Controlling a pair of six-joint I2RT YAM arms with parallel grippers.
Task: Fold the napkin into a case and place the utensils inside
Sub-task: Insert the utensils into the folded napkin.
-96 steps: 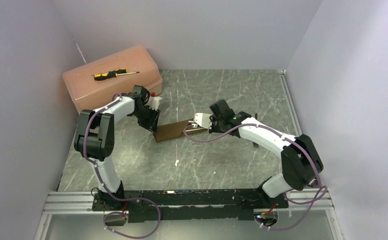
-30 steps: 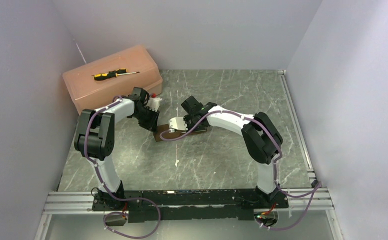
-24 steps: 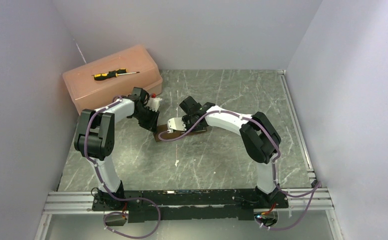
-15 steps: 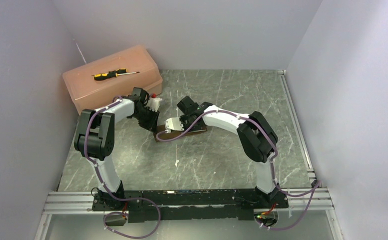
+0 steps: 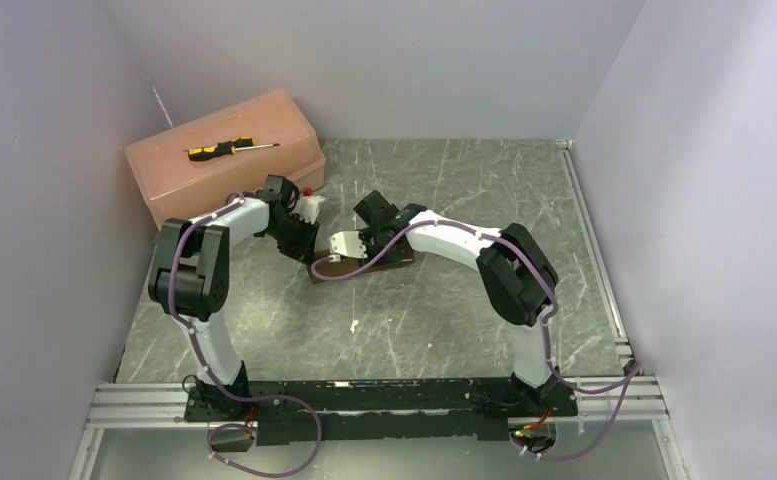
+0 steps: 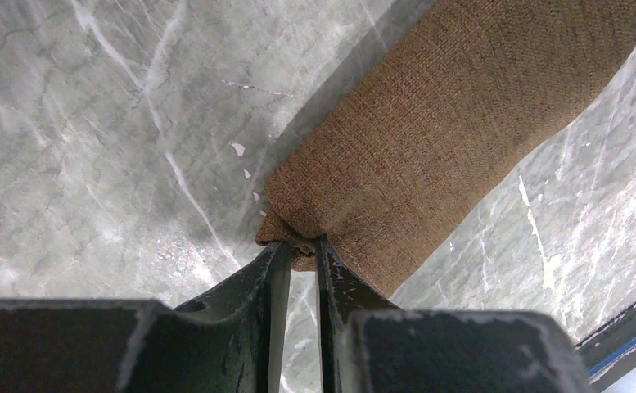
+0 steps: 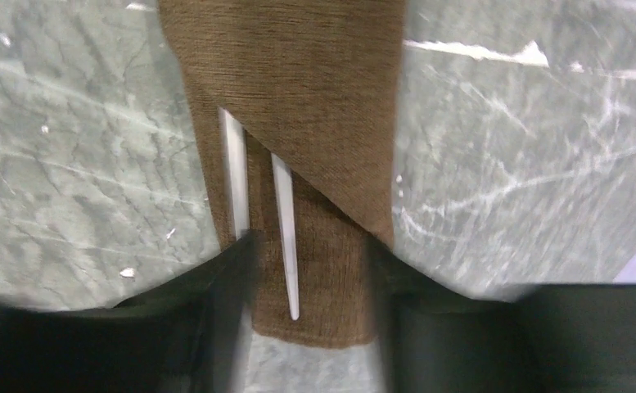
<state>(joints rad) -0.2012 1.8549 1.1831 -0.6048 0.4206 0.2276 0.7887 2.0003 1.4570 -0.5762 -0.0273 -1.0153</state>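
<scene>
The brown napkin (image 5: 384,264) lies mid-table as a narrow folded case (image 7: 314,98). Two thin silvery utensils (image 7: 285,229) poke out from under its diagonal flap, resting on the lower layer. My right gripper (image 7: 314,250) stands open astride the case's near end, holding nothing; in the top view the right gripper (image 5: 340,247) hovers over the cloth's right part. My left gripper (image 6: 299,244) is shut on the napkin (image 6: 437,139), pinching its corner. From above, the left gripper (image 5: 310,256) sits at the cloth's left end.
A pink box (image 5: 264,125) stands at the back left with a yellow-and-black screwdriver (image 5: 226,150) on its lid. A small white fleck (image 5: 354,325) lies on the marble table in front of the cloth. Grey walls close in on three sides.
My right gripper has opened, leaving a utensil lying in the case, and has edged slightly left. The left gripper keeps its pinch on the napkin corner.
</scene>
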